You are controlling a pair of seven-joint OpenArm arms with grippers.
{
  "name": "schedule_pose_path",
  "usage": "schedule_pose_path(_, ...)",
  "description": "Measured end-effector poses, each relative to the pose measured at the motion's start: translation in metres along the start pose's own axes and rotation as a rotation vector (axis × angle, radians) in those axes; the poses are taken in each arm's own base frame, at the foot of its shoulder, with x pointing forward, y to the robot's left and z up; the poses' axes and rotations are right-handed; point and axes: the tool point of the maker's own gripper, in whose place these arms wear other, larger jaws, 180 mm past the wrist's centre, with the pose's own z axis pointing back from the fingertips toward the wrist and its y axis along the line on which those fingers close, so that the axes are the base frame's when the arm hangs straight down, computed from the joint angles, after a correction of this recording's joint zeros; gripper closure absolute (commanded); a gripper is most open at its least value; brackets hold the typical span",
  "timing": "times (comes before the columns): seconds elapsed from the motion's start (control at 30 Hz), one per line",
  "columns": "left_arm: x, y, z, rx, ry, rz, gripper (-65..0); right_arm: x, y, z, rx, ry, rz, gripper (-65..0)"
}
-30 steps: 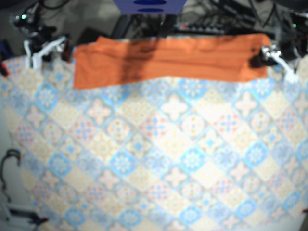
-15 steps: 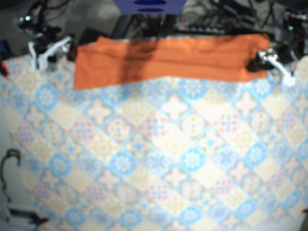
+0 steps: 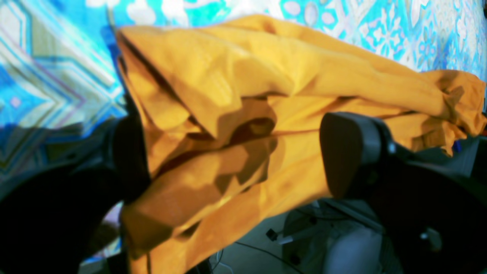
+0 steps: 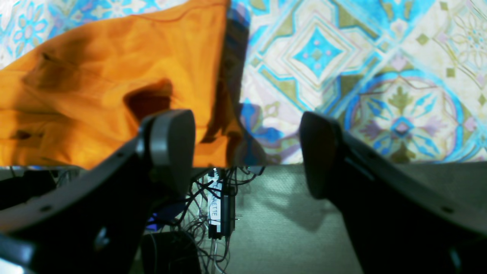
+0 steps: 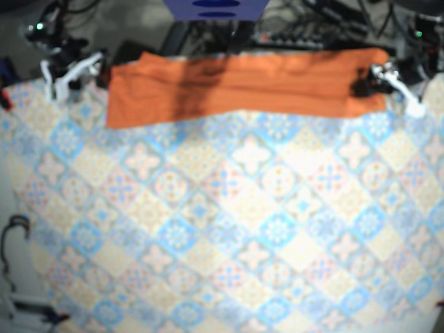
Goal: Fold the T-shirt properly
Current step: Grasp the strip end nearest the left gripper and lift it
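The orange T-shirt (image 5: 243, 87) lies folded into a long strip along the far edge of the table. My left gripper (image 5: 366, 84) is at the strip's right end. In the left wrist view it (image 3: 236, 152) stands open, with the bunched end of the shirt (image 3: 247, 76) between its wide-apart fingers (image 3: 350, 152). My right gripper (image 5: 59, 80) is off the strip's left end. It (image 4: 245, 144) is open and empty, and the shirt's corner (image 4: 95, 76) lies just beyond its left finger (image 4: 171, 140).
A patterned blue and cream tablecloth (image 5: 243, 229) covers the table. Behind the far edge are dark cables and equipment (image 4: 217, 205) and the floor. A purple object (image 5: 215, 8) sits at the top centre.
My left gripper has slid a little leftward onto the shirt's right end. My right gripper has shifted slightly and stays beside the left end. The shirt lies as before.
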Motion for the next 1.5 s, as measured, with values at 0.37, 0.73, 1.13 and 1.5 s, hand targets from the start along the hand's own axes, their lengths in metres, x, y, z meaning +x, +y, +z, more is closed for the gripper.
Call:
schedule_pose_path(0.37,0.0,0.0,0.001,0.0,-0.001,0.001,-65.0,0.0,0.0,0.0,-0.001,0.0,0.0,-41.8)
schedule_pose_path(0.73,0.003,0.004,-0.001,0.02,-0.013,0.001,-37.7,0.0,0.0,0.0,0.0,0.0,0.0,-41.8)
schedule_pose_path(1.13,-0.006,0.003,-0.005,0.02,0.015,0.005,-17.7,0.0,0.001,0.0,0.003,0.0,0.001,-41.8)
schedule_pose_path(1.5,-0.003,-0.002,-0.011,0.005,0.002,0.012,0.0,-0.001,0.001,0.0,0.003,0.003,0.001,-41.8)
